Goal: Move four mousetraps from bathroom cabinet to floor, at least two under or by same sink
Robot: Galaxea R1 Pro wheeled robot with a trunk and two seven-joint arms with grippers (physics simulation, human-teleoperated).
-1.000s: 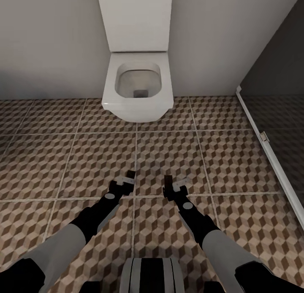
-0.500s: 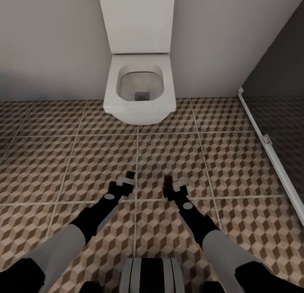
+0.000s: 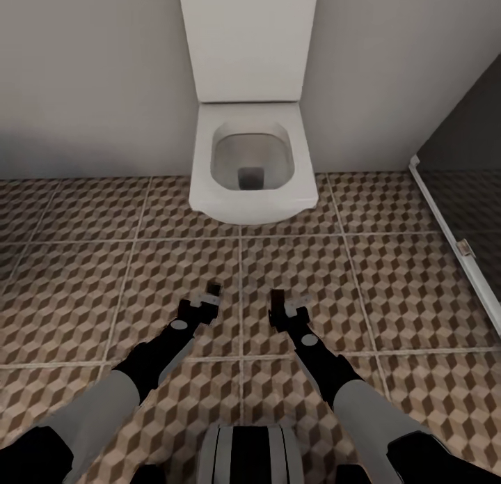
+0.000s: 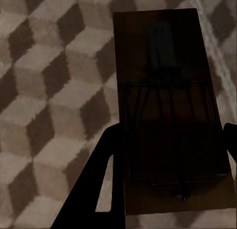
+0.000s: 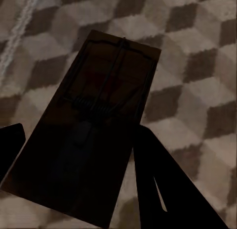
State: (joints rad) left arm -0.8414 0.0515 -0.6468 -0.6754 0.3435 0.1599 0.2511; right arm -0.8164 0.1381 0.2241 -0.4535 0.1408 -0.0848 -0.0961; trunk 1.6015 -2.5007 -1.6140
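While both hover over the bathroom floor (image 3: 83, 282), each claw (image 3: 211, 294) (image 3: 280, 304) grips a mousetrap (image 4: 168, 105) (image 5: 94, 125).

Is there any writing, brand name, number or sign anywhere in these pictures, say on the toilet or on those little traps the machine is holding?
None can be read.
Toilet: plain white, no mark.
Mousetrap in the left gripper: dark, no print visible.
Mousetrap in the right gripper: likewise nothing legible.
Bathroom floor: cube pattern only.
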